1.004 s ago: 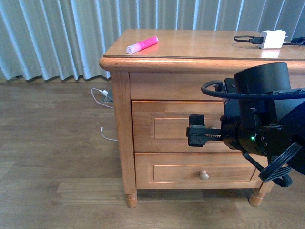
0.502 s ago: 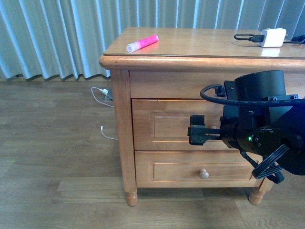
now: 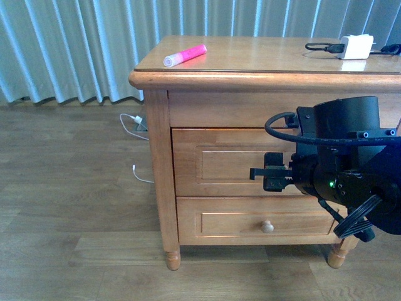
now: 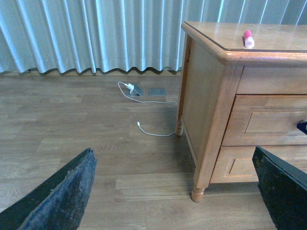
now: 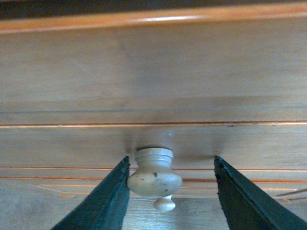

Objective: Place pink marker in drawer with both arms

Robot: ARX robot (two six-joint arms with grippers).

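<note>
Little of the task is done. The pink marker lies on top of the nightstand, toward its left side, untouched and well apart from both tools. The drawer appears shut. The right tool is held wide around the drawer's knob, with one finger touching it and the other apart; nothing is clamped. The left tool is spread wide above the floor, empty. What is left, it is judged: the knob gripped, the drawer pulled out, the marker lifted and laid inside.
</note>
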